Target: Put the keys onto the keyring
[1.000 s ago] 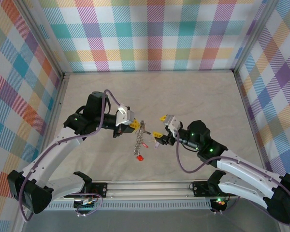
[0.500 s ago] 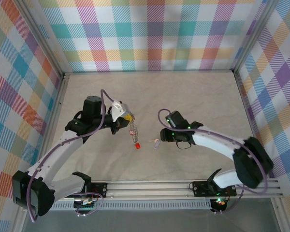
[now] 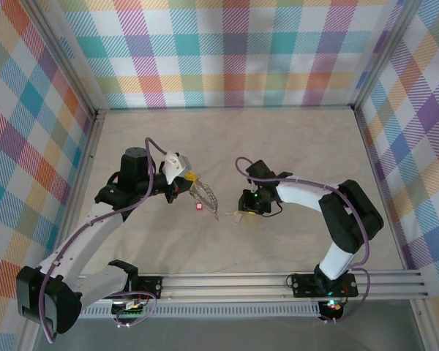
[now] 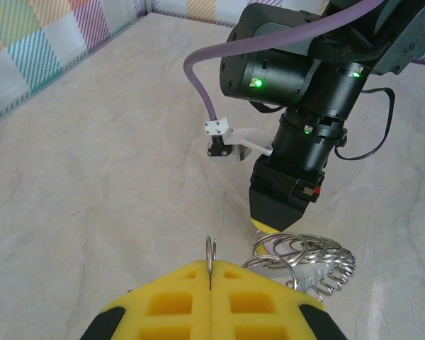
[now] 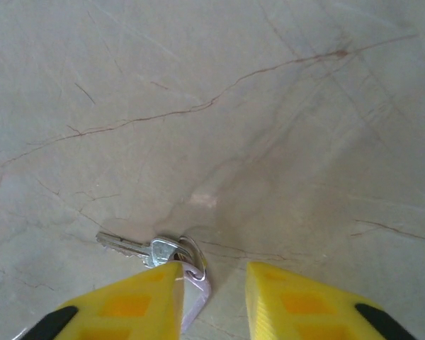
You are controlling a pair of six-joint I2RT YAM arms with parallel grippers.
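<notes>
Looking down from the top external camera, the left claw (image 3: 190, 178) is clamped on one end of the keyring (image 3: 205, 196), whose silvery coils trail down and to the right towards the middle of the surface (image 3: 300, 146). A red tag (image 3: 198, 207) sits at the ring's lower side; whether it is on the ring or just beside it I cannot tell. The right claw (image 3: 243, 210) points steeply down just right of the ring's free end, over the lilac key (image 3: 235, 216) lying on the surface. In the left wrist view the two yellow fingers (image 4: 177, 301) are pressed flat together, with a thin wire loop pinched in the seam and standing up out of it. The coils bunch just past the fingertips on the right, and the right claw's yellow tip comes down close behind them. In the right wrist view the fingers (image 5: 297, 304) stand a narrow gap apart, low over the surface. The lilac head lies against the inner face of the finger on the left of that view, its silver blade sticks out ahead, and the other finger is clear of it.
</notes>
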